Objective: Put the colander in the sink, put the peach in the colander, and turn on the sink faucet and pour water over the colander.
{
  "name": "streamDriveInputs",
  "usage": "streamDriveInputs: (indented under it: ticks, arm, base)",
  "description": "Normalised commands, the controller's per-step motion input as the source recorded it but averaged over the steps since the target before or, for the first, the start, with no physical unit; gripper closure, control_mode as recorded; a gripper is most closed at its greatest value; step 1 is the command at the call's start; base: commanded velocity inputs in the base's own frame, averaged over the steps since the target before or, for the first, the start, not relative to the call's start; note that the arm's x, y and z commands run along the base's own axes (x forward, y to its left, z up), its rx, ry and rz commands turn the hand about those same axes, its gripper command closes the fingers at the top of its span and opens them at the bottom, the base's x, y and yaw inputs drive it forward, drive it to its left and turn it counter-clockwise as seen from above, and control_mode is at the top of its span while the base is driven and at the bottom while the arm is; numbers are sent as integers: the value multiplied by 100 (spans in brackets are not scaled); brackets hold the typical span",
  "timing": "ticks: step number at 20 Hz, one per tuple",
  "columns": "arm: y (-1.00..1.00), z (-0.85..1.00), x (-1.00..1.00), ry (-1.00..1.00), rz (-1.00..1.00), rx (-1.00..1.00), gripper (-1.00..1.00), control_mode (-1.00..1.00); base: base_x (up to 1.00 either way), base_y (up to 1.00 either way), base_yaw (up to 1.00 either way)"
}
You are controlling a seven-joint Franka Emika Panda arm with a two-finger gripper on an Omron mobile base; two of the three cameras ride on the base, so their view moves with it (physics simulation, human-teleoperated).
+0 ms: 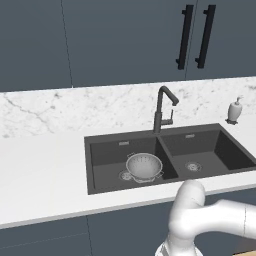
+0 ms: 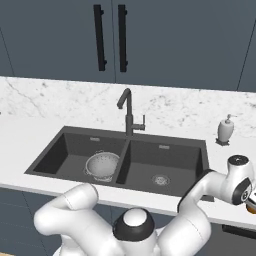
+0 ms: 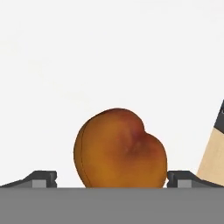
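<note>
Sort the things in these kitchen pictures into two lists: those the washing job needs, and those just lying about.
Needed for the job:
colander, already in the left basin
sink
sink faucet, no water running
peach, between the open gripper tips

Just lying about:
soap dispenser on the counter
cabinet handles

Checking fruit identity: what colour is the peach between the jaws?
Orange with a red blush; the peach shows best in the hand view.
</note>
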Motion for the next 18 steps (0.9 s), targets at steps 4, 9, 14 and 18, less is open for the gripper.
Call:
streamDriveInputs:
  ticks: [4,9,14,18]
  arm:
    - [-26,0,0,1,0,0,-100,-100]
    - [-5,-10,0,1,0,0,100,-100]
    - [0,-8,0,1,0,0,100,-100]
    - [3,0,-9,0,2,0,100,-100]
  base:
    - [0,0,0]
    - [0,0,0]
    - [0,0,0]
    - [0,0,0]
